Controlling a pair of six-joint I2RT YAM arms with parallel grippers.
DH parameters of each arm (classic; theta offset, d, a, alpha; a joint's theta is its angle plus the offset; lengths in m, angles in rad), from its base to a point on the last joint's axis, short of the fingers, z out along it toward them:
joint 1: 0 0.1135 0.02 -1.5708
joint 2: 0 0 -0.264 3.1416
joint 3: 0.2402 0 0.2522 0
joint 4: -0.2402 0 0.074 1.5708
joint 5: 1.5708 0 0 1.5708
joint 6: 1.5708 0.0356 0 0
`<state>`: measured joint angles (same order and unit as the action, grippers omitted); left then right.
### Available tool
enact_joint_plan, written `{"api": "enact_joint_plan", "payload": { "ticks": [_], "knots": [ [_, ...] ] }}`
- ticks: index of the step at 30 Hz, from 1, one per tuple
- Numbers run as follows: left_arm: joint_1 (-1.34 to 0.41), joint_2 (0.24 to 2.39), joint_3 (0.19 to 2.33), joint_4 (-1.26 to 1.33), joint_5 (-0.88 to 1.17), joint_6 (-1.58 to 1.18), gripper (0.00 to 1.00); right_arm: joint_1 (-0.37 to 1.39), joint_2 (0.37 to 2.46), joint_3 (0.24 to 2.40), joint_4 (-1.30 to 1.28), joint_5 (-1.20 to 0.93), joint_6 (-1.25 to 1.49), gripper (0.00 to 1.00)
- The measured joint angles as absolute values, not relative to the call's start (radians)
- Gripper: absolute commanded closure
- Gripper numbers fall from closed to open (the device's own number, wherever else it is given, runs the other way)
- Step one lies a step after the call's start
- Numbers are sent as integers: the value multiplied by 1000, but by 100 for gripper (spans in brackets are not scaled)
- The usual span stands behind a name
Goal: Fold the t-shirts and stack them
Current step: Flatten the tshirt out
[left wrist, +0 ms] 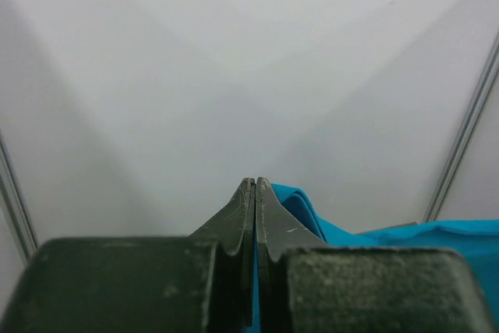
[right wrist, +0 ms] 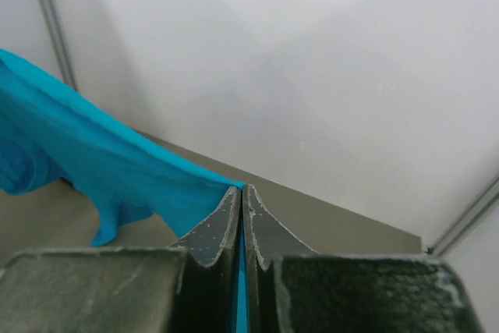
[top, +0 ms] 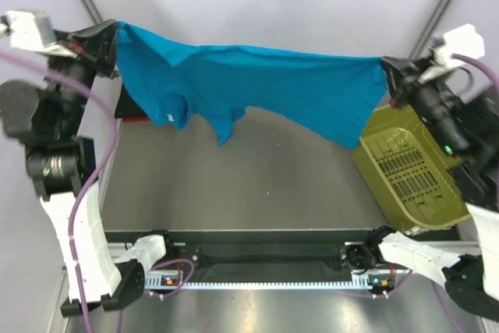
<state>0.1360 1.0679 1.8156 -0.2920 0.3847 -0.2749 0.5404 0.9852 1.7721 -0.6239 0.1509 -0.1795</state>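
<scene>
Sideways hangs the teal t-shirt (top: pixel 265 87), ends clamped by left gripper (top: pixel 116 34) and right gripper (top: pixel 385 66). Only overhead shows its label (top: pixel 169 120).

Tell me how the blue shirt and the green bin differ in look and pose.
Material: the shirt is soft teal cloth; the bin is yellow-green plastic with slotted walls.
Pose: the shirt hangs in the air, stretched between the left gripper and the right gripper, both shut on it; the bin rests lower down, at the right.
Spread: the shirt spans most of the view; the bin fills one corner.
</scene>
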Motion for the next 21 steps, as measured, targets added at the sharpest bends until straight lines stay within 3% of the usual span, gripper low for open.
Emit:
{"api": "enact_joint_plan", "payload": {
  "ticks": [11,21],
  "knots": [
    [135,780,1914,-292,401,-255,100,540,624,1730,-610,-24,-24,100],
    [125,847,1882,-252,397,-201,100,541,679,1700,-595,-17,-57,100]
  ]
}}
